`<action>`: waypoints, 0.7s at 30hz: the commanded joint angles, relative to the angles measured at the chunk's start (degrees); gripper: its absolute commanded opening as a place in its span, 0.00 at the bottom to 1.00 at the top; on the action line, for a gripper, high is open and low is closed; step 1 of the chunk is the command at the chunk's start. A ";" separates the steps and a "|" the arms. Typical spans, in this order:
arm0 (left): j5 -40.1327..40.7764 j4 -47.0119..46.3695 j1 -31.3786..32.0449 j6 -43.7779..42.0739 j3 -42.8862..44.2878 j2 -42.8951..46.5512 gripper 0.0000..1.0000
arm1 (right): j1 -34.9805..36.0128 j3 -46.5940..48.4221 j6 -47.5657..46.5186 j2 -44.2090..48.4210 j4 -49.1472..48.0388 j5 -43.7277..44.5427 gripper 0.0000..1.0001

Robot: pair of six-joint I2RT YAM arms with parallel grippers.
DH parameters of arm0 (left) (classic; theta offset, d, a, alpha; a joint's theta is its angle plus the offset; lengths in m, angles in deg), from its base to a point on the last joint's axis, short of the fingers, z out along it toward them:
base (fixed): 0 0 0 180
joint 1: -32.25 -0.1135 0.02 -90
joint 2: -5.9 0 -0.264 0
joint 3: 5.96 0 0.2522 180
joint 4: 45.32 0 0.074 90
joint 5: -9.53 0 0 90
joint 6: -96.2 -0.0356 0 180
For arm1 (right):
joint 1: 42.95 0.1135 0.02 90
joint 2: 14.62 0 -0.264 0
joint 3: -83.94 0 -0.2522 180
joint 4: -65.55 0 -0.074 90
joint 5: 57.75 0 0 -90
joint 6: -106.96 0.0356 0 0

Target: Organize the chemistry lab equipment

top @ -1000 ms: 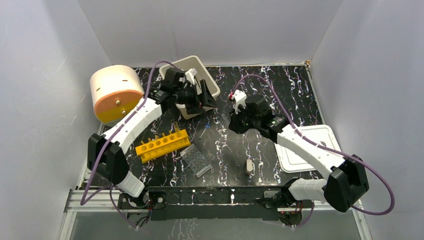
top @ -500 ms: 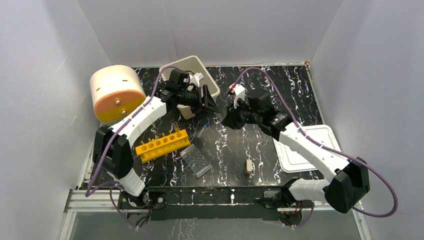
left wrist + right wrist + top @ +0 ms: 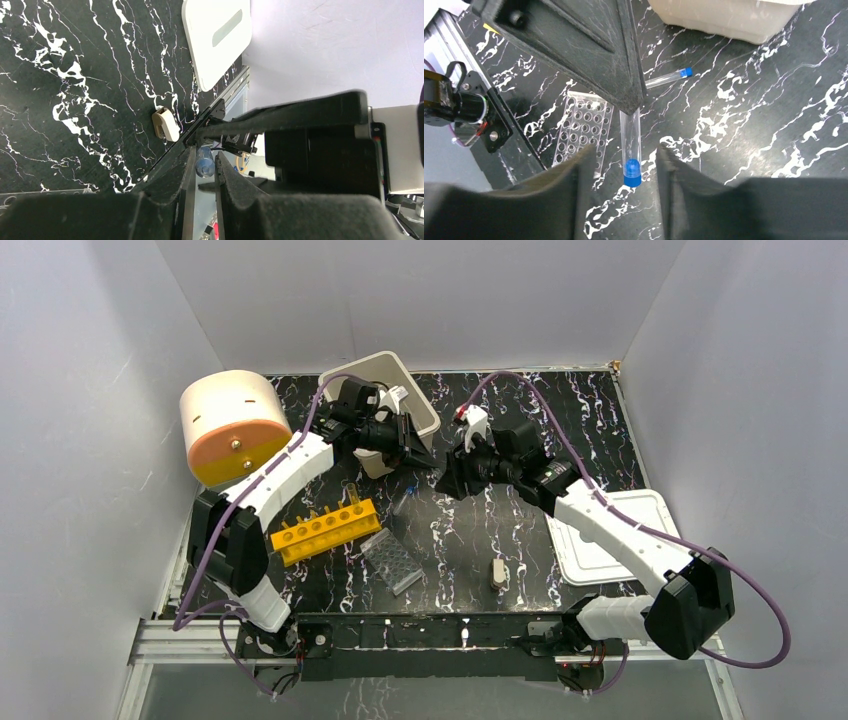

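Closing over the last second, the left gripper has clamped its fingertips onto the uncapped end of a clear blue-capped tube. Meanwhile the right gripper has spread its fingers, which now stand off either side of the capped end with a gap showing on both sides in the right wrist view. That reads as a hand-over from right to left just completed. The tube now seems to be carried by the left arm alone and looks ready to go to its place, perhaps the yellow rack on the near left. The left arm has stayed close to the beige tub and reaches out level, fingers pointing right. The right arm stretches from its near-right base toward the far left, wrist aimed at the left fingertips. The two grippers meet in the air above the middle of the table, just right of the tub. A second blue-capped tube lies on the table beside the tub, not yet collected.
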State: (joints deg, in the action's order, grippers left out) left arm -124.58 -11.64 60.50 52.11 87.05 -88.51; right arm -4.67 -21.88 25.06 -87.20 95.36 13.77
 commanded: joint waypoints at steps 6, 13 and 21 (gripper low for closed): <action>0.84 -9.65 -2.72 10.05 0.10 6.82 0.00 | -3.38 0.67 26.55 4.68 -16.38 3.85 0.91; 2.97 -21.00 -4.16 21.55 -2.22 9.86 0.00 | -5.45 -3.35 52.05 6.49 -28.97 9.36 0.87; 5.43 -28.04 -4.32 30.74 -3.72 10.89 0.00 | -6.61 -4.67 66.23 4.64 -40.71 7.55 0.67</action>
State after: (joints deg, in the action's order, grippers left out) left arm -119.95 -35.51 56.22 77.35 83.68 -79.70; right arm -10.74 -25.86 81.04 -82.54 66.34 21.15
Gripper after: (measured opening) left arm 0.140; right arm 0.722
